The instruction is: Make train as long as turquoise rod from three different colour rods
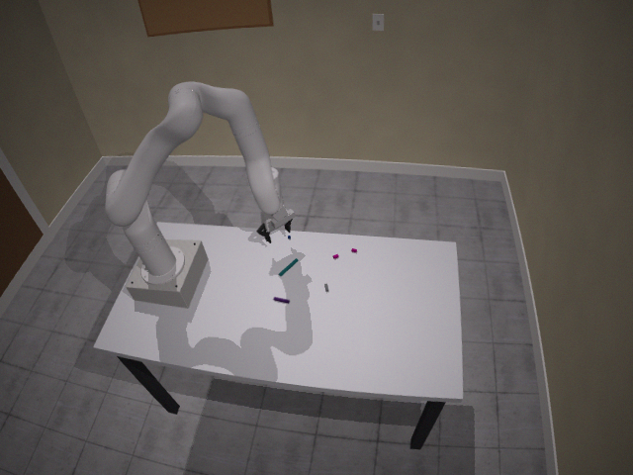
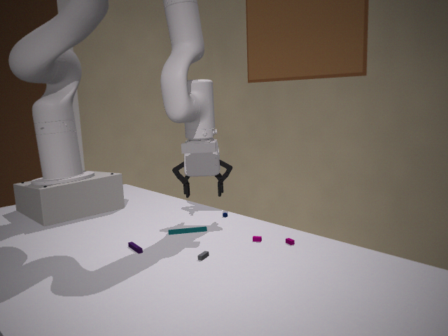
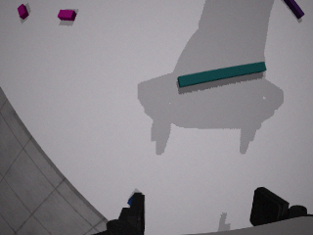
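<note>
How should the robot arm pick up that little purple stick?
Probably from straight above, at its middle, fingers across its narrow width, one on each long side. The purple rod lies flat, long and slim, with no neighbour touching it.

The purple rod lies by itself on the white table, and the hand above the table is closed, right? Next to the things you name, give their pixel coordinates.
Not quite: the hand [image 1: 278, 234] [image 2: 204, 195] [image 3: 201, 210] is open, as the exterior view shows. The rest is right.
</note>
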Available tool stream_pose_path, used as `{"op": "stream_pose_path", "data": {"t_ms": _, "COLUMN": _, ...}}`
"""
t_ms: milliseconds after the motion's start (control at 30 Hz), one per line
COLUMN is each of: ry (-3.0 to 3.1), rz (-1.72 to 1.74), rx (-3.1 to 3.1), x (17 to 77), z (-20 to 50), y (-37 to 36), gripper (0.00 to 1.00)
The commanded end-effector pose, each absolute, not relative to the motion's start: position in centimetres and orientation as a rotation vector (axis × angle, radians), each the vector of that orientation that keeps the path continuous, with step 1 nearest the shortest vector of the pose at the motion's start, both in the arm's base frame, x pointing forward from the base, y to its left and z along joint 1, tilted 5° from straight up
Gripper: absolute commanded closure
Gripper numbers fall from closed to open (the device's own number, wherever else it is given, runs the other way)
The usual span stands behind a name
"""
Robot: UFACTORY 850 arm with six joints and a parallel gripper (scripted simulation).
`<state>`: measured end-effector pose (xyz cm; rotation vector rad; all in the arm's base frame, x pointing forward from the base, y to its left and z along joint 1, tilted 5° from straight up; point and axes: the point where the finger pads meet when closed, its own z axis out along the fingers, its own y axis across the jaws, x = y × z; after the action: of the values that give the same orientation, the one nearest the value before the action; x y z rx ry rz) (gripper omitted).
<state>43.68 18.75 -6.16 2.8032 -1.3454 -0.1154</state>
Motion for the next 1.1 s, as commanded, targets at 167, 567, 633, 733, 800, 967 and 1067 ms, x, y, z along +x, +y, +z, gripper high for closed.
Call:
{"op": "stream_pose_path", "data": {"t_ms": 167, "ry": -1.342, "rz": -0.125, "rx": 2.803, "x": 51.5, "z": -7.0, "y": 19.9, "gripper": 0.0}}
{"op": "stream_pose_path", "data": {"t_ms": 567, "ry": -1.339, "rz": -0.103, "rx": 2.788, "x": 59.7, "z": -7.3, "y": 19.5, "gripper": 0.0}}
{"op": "stream_pose_path", "data": {"t_ms": 633, "ry": -1.339, "rz": -0.103, "rx": 2.788, "x": 59.7, "z": -7.3, "y": 19.5, "gripper": 0.0}}
{"op": "stream_pose_path", "data": {"t_ms": 733, "ry": -1.339, "rz": -0.103, "rx": 2.788, "x": 59.7, "z": -7.3, "y": 19.5, "gripper": 0.0}}
{"op": "stream_pose_path", "data": {"t_ms": 800, "ry": -1.339, "rz": -0.103, "rx": 2.788, "x": 59.7, "z": -7.3, "y": 19.5, "gripper": 0.0}}
{"op": "stream_pose_path", "data": {"t_ms": 967, "ry": -1.339, "rz": -0.103, "rx": 2.788, "x": 59.7, "z": -7.3, "y": 19.5, "gripper": 0.0}}
{"op": "stream_pose_path", "data": {"t_ms": 1067, "ry": -1.339, "rz": -0.103, "rx": 2.788, "x": 59.7, "z": -7.3, "y": 19.5, "gripper": 0.0}}
